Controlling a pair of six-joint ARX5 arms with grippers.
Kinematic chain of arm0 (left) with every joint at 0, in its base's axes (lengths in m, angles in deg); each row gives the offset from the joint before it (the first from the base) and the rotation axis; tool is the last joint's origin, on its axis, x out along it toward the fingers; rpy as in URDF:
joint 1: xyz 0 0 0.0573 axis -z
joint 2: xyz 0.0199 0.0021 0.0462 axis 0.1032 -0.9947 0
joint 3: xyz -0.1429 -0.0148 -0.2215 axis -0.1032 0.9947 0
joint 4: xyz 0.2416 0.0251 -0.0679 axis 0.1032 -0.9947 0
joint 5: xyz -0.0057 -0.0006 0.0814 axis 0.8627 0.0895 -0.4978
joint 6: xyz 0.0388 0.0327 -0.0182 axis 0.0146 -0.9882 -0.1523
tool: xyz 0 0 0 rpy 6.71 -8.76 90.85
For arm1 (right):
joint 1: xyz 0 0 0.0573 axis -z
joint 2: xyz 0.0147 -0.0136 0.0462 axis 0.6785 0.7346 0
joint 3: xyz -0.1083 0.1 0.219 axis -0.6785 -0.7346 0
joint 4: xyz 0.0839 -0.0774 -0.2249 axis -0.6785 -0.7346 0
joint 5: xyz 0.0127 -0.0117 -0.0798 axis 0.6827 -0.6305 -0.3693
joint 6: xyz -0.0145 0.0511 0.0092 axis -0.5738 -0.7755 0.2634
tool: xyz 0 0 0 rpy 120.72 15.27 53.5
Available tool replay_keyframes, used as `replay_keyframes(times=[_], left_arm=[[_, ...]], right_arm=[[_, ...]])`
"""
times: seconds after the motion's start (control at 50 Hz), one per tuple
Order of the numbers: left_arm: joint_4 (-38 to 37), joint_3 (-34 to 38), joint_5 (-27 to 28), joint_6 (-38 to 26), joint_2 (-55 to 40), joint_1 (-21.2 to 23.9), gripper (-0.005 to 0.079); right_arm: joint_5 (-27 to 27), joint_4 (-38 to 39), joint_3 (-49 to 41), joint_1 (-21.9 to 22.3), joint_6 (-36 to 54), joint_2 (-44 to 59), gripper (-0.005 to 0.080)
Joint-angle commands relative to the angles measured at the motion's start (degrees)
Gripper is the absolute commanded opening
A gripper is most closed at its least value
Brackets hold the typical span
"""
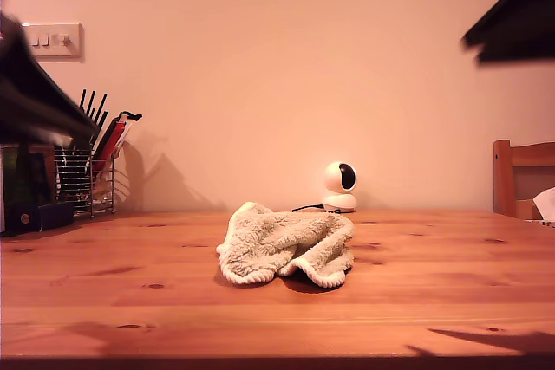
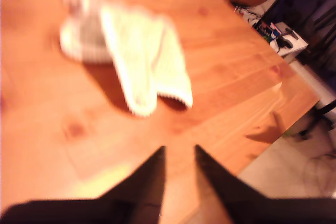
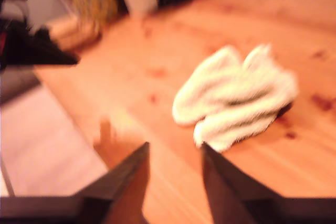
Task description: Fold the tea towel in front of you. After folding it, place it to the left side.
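bare table (image 1: pixel 451 301) rings the tea towel (image 1: pixel 286 249); small camera (image 1: pixel 340 186) stands just behind it.

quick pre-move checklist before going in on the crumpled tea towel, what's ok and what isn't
1. Tea towel in view and reachable on the table: ok, it lies bunched near the table's middle.
2. Towel flat enough to fold: not ok, it is crumpled with its hem curled under.
3. My first gripper free: ok, open, holding nothing, above the wood and short of the towel.
4. My second gripper free: ok, open, empty, also short of the towel.
5. Small white camera clear of the towel: ok, it stands behind the towel, apart.
6. A graspable corner: cannot tell, both wrist views are blurred.
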Motion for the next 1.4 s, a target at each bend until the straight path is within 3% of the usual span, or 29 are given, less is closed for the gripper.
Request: replay_keyframes(times=[0.0, 0.2, 0.34, 0.44, 0.54, 0.8, 1.18, 1.26, 1.38], left_arm=[[1.25, -1.55, 0.13, 0.87, -4.04, 0.74, 0.0432], [5.49, -8.00, -0.39, 1.75, -16.24, 4.24, 0.0435], [5.86, -13.90, -2.27, 2.34, -24.00, 5.92, 0.0510], [5.88, -18.12, -5.25, 2.29, -29.33, 6.08, 0.0520], [5.64, -22.73, -7.63, 2.29, -34.47, 6.47, 0.0520], [0.09, -34.25, -7.26, 2.12, -45.97, 8.24, 0.0520], [-1.46, -37.66, -7.82, 2.10, -49.66, 13.42, 0.0509], [-1.01, -37.70, -8.11, 1.81, -49.66, 14.25, 0.0419], [-1.16, -37.77, -7.76, 1.66, -49.66, 14.60, 0.0123]], right_arm=[[-1.07, 0.94, 1.77, -2.40, 2.23, 1.66, 0.0303], [-6.32, 1.49, 5.09, -8.81, 7.76, 8.66, 0.0344], [-11.26, 1.49, 6.86, -11.98, 12.09, 12.52, 0.0398], [-13.03, 1.51, 7.82, -13.44, 14.71, 14.78, 0.0407], [-13.64, 1.53, 8.52, -14.49, 16.06, 16.35, 0.0407], [-14.93, 4.26, 9.57, -15.26, 16.63, 19.65, 0.0407], [-17.44, 5.40, 9.57, -16.52, 19.67, 26.80, 0.0406], [-17.49, 6.23, 9.57, -17.07, 21.57, 28.30, 0.0406], [-17.94, 9.68, 9.57, -18.21, 23.39, 31.23, 0.0405]])
